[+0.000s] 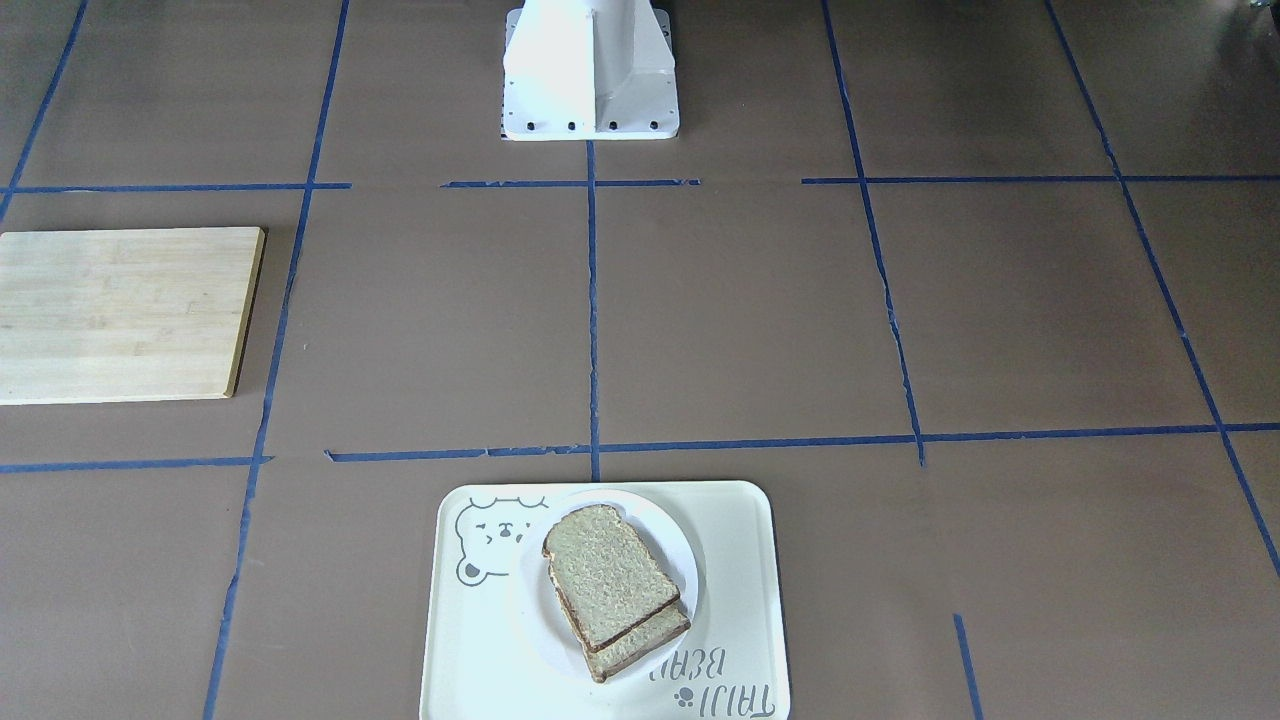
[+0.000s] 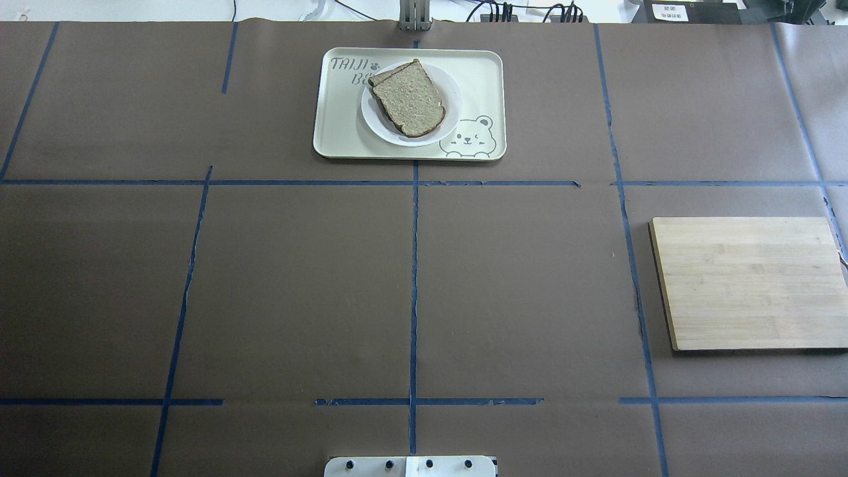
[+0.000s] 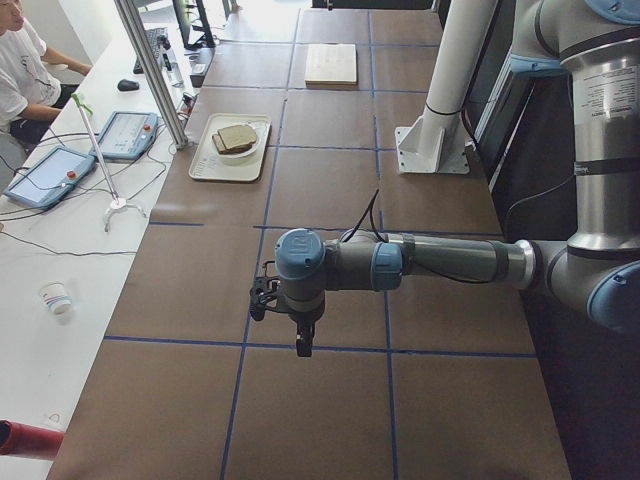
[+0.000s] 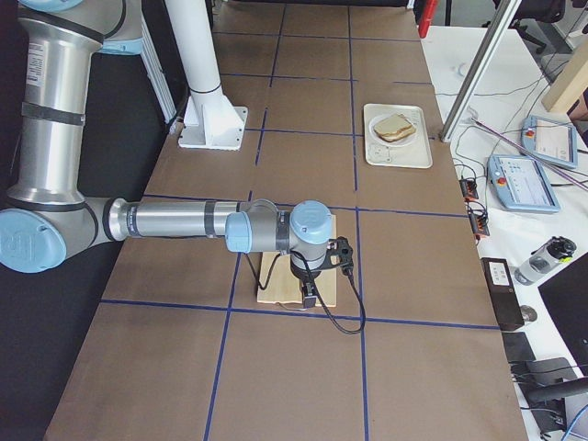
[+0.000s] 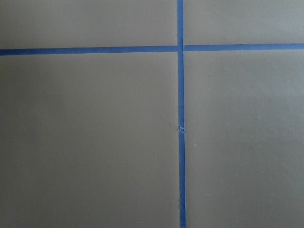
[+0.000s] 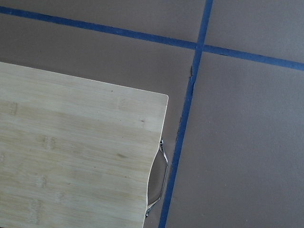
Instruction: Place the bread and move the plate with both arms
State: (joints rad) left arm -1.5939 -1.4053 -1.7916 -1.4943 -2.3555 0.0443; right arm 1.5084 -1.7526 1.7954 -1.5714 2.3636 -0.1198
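Note:
A plain brown bread slice (image 1: 608,575) lies on top of a second slice on the small white plate (image 1: 672,530). The plate sits on the cream bear tray (image 1: 740,600) at the table's far side; bread (image 2: 411,99), plate (image 2: 454,106) and tray (image 2: 483,79) also show in the overhead view. The lower slice is mostly covered. My left gripper (image 3: 300,345) shows only in the exterior left view, pointing down over bare table. My right gripper (image 4: 308,299) shows only in the exterior right view, over the cutting board's edge. I cannot tell whether either is open or shut.
A bamboo cutting board (image 2: 748,281) with a metal handle lies on my right side; it also shows in the right wrist view (image 6: 71,166). The white pedestal base (image 1: 590,70) stands at the robot's edge. Blue tape lines cross the brown table cover. An operator sits beyond the table.

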